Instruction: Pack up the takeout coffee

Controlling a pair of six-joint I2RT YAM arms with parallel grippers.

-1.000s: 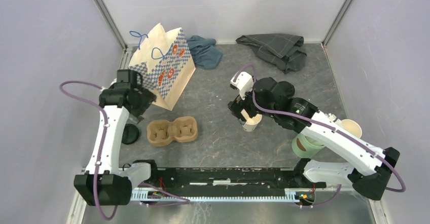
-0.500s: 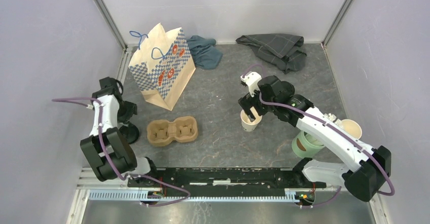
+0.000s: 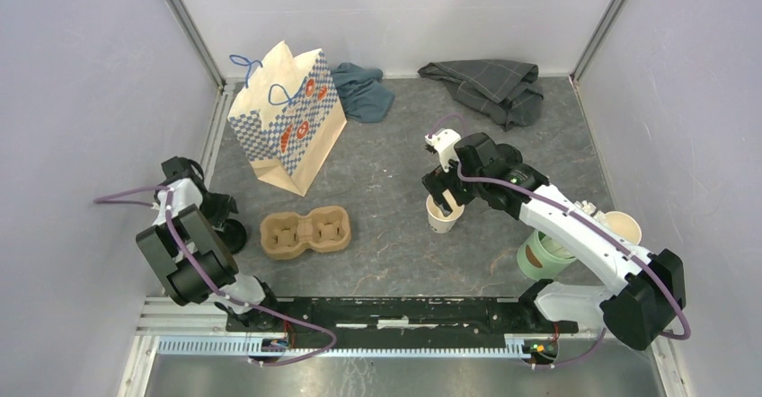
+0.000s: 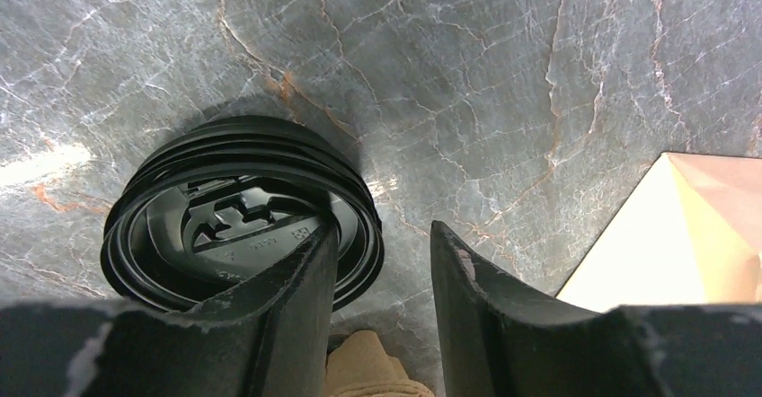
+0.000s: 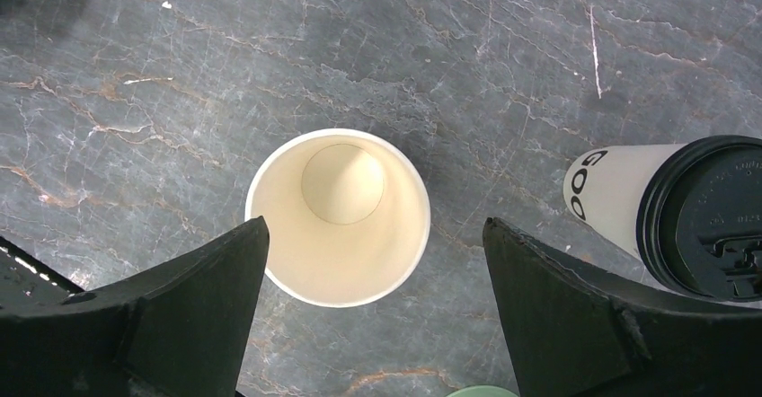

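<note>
Nearest: mint-green cup (image 3: 536, 260) on the desk (image 3: 386, 258), right side.

Left pincer (image 4: 385, 235) is low at the stack of black lids (image 4: 225, 208). Fingers are part-spread, one over the top lid and one outside the rim, nothing pinched. Cardboard carrier (image 3: 305, 233) lies just beside.

Mid-desk: right pincer (image 5: 375, 226) is spread wide and straddles a lidless cup (image 5: 337, 258) without contact.

Takeout coffee (image 5: 692, 217) stands upright just beside that cup, lid on. It cannot be made out in the overhead view.

Paper bag (image 3: 287, 127) stands farthest.

Judgement: packing not started. Shift the right pincer sideways over the coffee and centre it. Close gently on the paper wall below the lid and keep the cup upright.
</note>
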